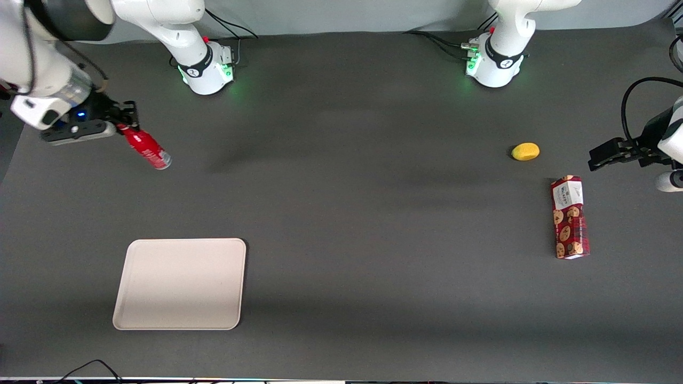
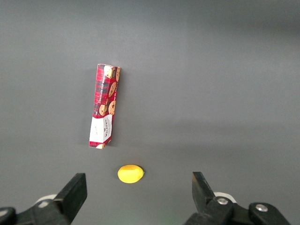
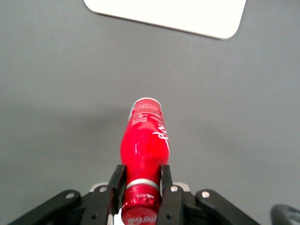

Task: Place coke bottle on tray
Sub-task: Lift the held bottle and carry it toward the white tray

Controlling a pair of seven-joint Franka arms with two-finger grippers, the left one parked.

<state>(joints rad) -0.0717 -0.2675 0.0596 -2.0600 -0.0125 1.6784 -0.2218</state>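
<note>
the claw (image 1: 124,126) is at the working arm's end of the dark surface (image 1: 341,213), and it is clenched on the neck of the bottle (image 1: 148,147), just under the red cap. in the right wrist view the two black fingers (image 3: 117,180) press on both sides of the neck, and the claw (image 3: 142,185) carries the bottle (image 3: 144,143) with the silvery base pointing away from the camera. in the front view the bottle is tilted, the cap is at the claw and the base is lower, nearer to the front camera. the base hangs well above the surface.

the tray (image 1: 180,284) lies flat on the surface, much nearer to the front camera than the bottle, and well apart from it. two rounded corners of the tray (image 3: 187,14) show also in the right wrist view.

toward the parked arm's end of the surface there is a red box (image 1: 570,217) printed with cookies, lying flat, and near it a small yellow thing (image 1: 525,151). the left wrist view shows the box (image 2: 105,106) and the yellow thing (image 2: 130,173) close together but not touching.
</note>
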